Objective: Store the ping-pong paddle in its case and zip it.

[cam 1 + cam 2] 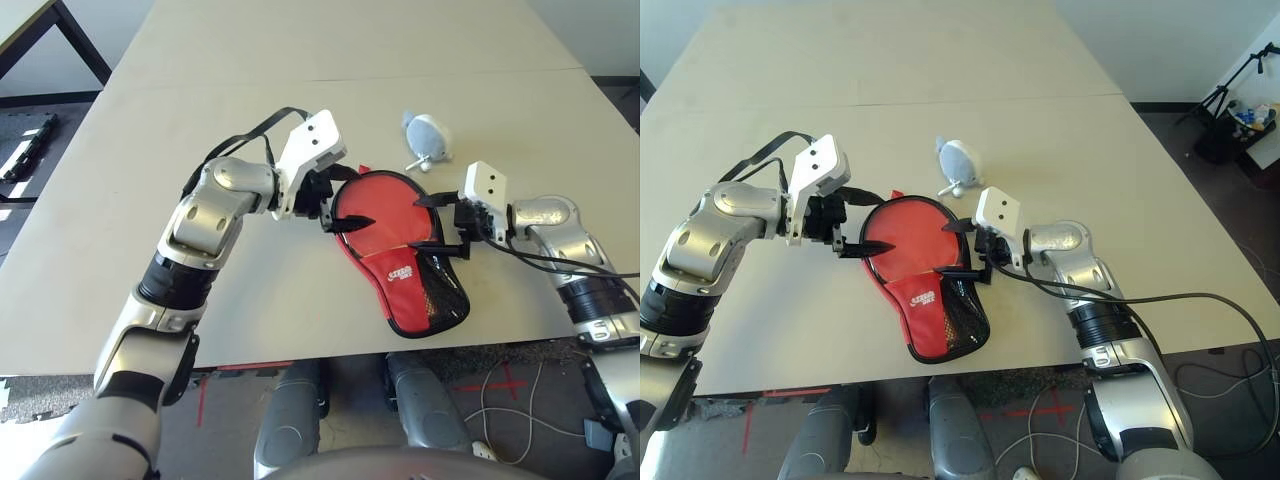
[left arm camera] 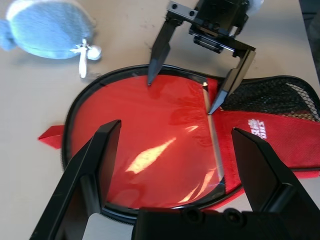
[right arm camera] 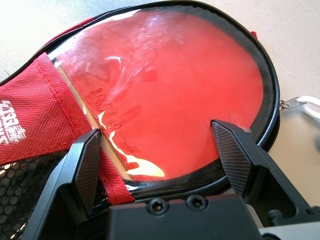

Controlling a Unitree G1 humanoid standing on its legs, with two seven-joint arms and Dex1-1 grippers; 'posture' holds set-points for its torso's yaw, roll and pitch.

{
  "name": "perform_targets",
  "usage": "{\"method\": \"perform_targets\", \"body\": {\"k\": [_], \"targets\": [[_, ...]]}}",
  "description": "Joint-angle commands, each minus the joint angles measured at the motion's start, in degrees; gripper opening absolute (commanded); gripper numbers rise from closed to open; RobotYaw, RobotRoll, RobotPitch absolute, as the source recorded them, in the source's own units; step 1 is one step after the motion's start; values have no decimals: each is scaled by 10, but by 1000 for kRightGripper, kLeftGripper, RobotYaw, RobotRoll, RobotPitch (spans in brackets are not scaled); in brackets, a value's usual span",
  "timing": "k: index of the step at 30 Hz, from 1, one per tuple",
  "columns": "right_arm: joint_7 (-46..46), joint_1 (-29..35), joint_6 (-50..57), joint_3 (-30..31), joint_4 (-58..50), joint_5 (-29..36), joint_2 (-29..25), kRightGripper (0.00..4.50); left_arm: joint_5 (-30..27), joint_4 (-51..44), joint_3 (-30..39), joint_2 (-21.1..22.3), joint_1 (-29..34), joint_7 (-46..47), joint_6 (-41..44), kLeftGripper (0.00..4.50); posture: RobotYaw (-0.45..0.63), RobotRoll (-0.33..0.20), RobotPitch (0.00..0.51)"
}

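The red case [image 1: 415, 290] lies closed on the table near its front edge, mesh pocket and white logo facing up. The ping-pong paddle [image 1: 385, 212] rests inside it with its glossy red face [image 3: 170, 75] up. Its handle is hidden under the case's red flap [image 3: 30, 120]. My left gripper [image 1: 352, 198] is open at the left rim of the case's round end, its fingers straddling the paddle face [image 2: 150, 130]. From the right, my right gripper [image 1: 428, 222] is also open, its tips just over the paddle's edge [image 2: 182, 95]. Neither gripper holds anything.
A light blue soft pouch [image 1: 427, 135] with a metal clip lies just behind the case, near my right gripper. The case's narrow end lies close to the table's front edge [image 1: 300, 360]. The tan table [image 1: 330, 60] stretches far back.
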Motion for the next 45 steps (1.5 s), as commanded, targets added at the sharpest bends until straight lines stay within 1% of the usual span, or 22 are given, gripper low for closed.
{"method": "perform_targets", "body": {"k": [1, 6, 10, 17, 20, 27, 30, 34, 39, 45], "targets": [[9, 31, 15, 37, 11, -25, 4, 4500, -1, 0, -22, -11, 11, 14, 0, 4479, -108, 0, 201], [18, 35, 28, 22, -10, -5, -1, 4500, 5, 29, -45, -24, 12, 25, -8, 4479, -107, 0, 205], [51, 39, 55, -10, -65, 47, -24, 4500, 20, 64, -69, -38, 12, 42, -8, 4479, -110, 0, 207], [82, 22, 105, -62, -104, 110, -67, 4500, 39, 100, -83, -38, 21, 60, -23, 4479, -121, 0, 203], [72, 7, 113, -79, -93, 119, -72, 4500, 43, 108, -85, -38, 22, 61, -28, 4479, -126, 0, 201], [-9, -71, 73, -111, 17, 95, -53, 4500, 53, 120, -90, -36, 30, 61, -36, 4479, -132, 0, 194], [-50, -116, 31, -115, 90, 70, -45, 4500, 53, 117, -92, -36, 33, 61, -33, 4479, -132, 0, 194], [-88, -171, -21, -123, 178, 53, -31, 4500, 52, 115, -93, -37, 34, 60, -29, 4479, -126, 0, 195], [-140, -227, -66, -111, 285, 13, -15, 4500, 50, 109, -94, -39, 34, 60, -21, 4479, -123, 0, 195], [-174, -268, -82, -90, 389, -37, 16, 4500, 48, 103, -95, -40, 34, 59, -12, 4479, -117, 0, 201]]}}
